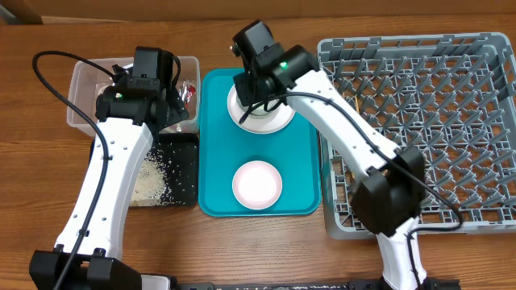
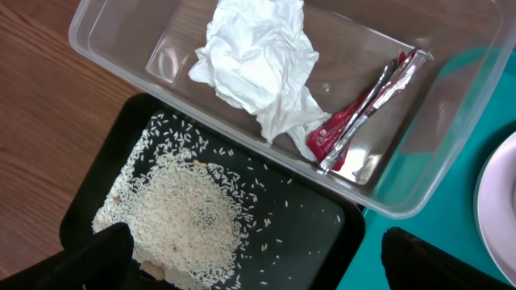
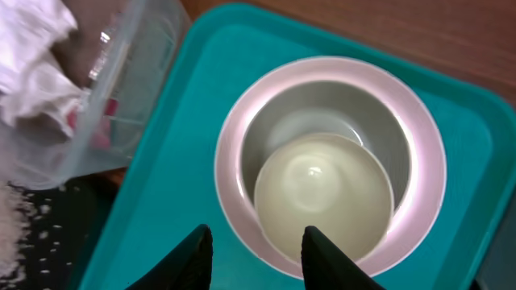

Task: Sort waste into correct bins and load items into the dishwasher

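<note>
A crumpled white tissue (image 2: 256,60) and a red wrapper (image 2: 355,121) lie in the clear tub (image 2: 451,121). Loose rice grains (image 2: 181,209) are heaped on the black tray (image 2: 322,234) next to it. My left gripper (image 2: 270,262) hangs wide open above the tray with nothing between its fingers. A white bowl (image 3: 330,169) sits at the far end of the teal tray (image 1: 302,173). My right gripper (image 3: 260,258) is open well above the bowl, with nothing between its fingertips (image 3: 197,254). A second white bowl (image 1: 257,184) rests nearer on the teal tray. The grey dish rack (image 1: 451,97) stands at the right.
The right arm (image 1: 347,121) reaches across the left edge of the rack. The left arm (image 1: 113,169) lies over the black tray's left side. Bare wooden table (image 1: 40,161) lies to the far left and along the front.
</note>
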Robot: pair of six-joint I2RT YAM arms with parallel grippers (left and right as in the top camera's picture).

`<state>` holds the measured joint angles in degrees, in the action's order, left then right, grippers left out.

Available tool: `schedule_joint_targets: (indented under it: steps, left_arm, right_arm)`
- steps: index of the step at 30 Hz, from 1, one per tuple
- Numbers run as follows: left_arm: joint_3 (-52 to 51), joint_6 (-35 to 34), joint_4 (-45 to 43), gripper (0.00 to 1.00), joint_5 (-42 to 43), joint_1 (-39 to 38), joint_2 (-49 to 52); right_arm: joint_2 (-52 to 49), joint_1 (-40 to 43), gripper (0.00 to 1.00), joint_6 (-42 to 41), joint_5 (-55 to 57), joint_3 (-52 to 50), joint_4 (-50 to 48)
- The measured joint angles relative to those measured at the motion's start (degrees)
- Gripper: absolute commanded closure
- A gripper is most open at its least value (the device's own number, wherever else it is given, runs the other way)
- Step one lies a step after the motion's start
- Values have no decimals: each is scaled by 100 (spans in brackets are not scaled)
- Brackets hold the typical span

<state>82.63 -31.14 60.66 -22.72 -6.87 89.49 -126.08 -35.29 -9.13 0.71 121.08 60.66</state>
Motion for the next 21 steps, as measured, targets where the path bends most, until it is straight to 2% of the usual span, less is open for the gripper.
schedule_joint_targets:
  steps: [11,12,15,16,21]
  left_arm:
    - [0,0,0,0,0,0,0]
    - [0,0,0,0,0,0,0]
    - [0,-2,0,0,0,0,0]
    - [0,0,0,0,0,0,0]
    - [0,-2,0,0,0,0,-2]
  right_arm:
    - [-376,0,59,11,-28,-2,-149]
    - [-389,0,60,13,-33,-2,-164]
    - [-472,2,74,26,-31,-2,-199]
    - [-505,4,75,24,-37,-4,-192]
    - [-584,7,75,17,-35,-48,-188]
